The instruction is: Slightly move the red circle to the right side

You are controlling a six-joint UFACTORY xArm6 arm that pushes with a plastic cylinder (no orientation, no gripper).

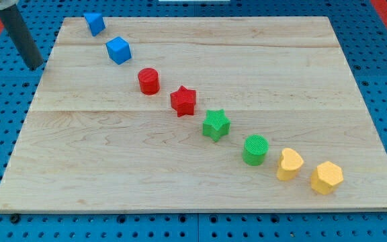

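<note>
Red circle (148,81): sits on the wooden board (180,181), toward the far left, third in a slanted row of blocks
Neighbours: a blue cube (119,50) is just up-left of it, a red star (183,101) just down-right
Rest of row: blue block (94,23) at the far end, then green star (216,125), green circle (255,149), yellow heart (289,164), yellow hexagon (326,177) nearest
My tip (37,68): far left, off the board's edge, well apart from the red circle, touching no block, holding nothing
Cut off: the rod's top leaves the view's top

Pale wooden board (180,181) on blue perforated table (381,81), red patches at top corners.
</note>
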